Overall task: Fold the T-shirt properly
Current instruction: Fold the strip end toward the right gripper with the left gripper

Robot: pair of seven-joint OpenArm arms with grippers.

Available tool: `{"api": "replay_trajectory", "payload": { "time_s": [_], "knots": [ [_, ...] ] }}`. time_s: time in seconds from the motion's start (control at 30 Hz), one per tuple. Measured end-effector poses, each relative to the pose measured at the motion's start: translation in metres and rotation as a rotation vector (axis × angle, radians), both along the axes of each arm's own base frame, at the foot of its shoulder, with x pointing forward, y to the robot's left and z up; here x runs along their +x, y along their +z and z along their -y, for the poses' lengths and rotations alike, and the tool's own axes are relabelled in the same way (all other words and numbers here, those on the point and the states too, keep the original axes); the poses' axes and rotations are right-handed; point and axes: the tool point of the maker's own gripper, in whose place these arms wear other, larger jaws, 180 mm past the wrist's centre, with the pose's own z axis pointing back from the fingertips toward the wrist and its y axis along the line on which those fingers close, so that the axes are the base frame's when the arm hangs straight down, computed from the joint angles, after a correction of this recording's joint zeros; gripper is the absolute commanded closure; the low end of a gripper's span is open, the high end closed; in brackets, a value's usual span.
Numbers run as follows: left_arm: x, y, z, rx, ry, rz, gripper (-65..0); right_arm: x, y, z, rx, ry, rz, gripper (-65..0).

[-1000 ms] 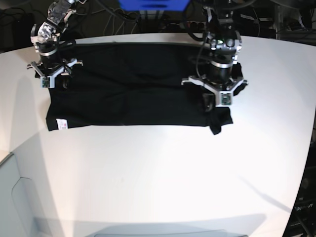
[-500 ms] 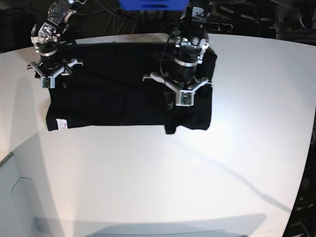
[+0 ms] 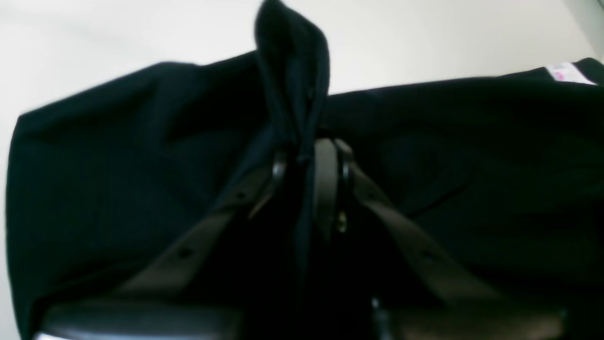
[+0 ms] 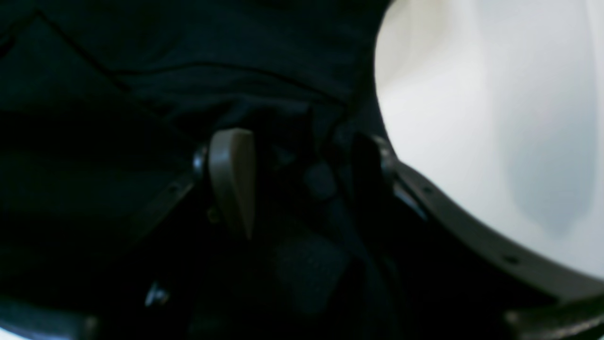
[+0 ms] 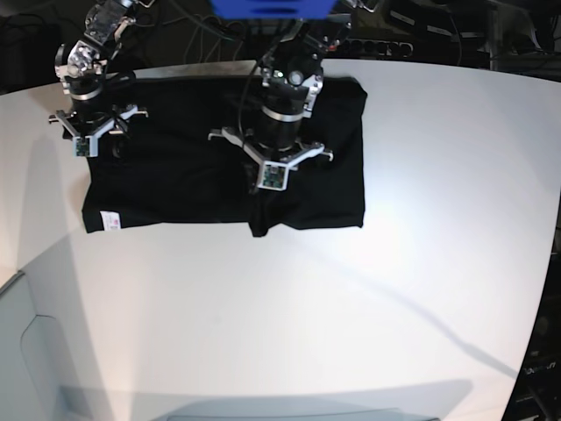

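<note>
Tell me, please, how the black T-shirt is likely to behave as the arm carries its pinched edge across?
The T-shirt is probably floppy: a pinched fold droops from the shut left tool. It likely drags rather than slides stiffly, since the rest stays draped on the white table. It seems light.

T-shirt [image 5: 193, 167] on table [image 5: 351, 307], far side

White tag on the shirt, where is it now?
Base view: the tag sits at the shirt's front-left corner, on the table, below the right gripper. It also shows at the left wrist view's top right.
</note>
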Motion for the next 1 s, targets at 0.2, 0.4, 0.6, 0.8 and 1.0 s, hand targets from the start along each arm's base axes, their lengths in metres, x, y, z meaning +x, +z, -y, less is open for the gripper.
{"api": "replay_trajectory", "payload": {
  "time_s": [0.2, 0.4, 0.6, 0.8, 1.0],
  "knots": [
    [-0.007, -0.014, 0.015, 0.01, -0.05, -0.04, 0.0, 0.0, 0.0, 0.0, 0.0, 0.0, 0.0, -32.8],
    [-0.004, -0.01, 0.022, 0.012, -0.071, -0.022, -3.5, 0.0, 0.0, 0.0, 0.0, 0.0, -0.001, -32.8],
    [-0.005, -0.011, 0.021, 0.013, -0.07, -0.024, -10.8, 0.0, 0.0, 0.0, 0.0, 0.0, -0.001, -32.8],
    [-0.004, -0.01, 0.02, 0.012, -0.067, -0.021, -10.9, -0.001, 0.0, 0.0, 0.0, 0.0, -0.001, -32.8],
    [-0.005, -0.009, 0.021, 0.011, -0.069, -0.021, -33.7, -0.001, 0.0, 0.0, 0.0, 0.0, -0.002, -32.8]
  ]
}}
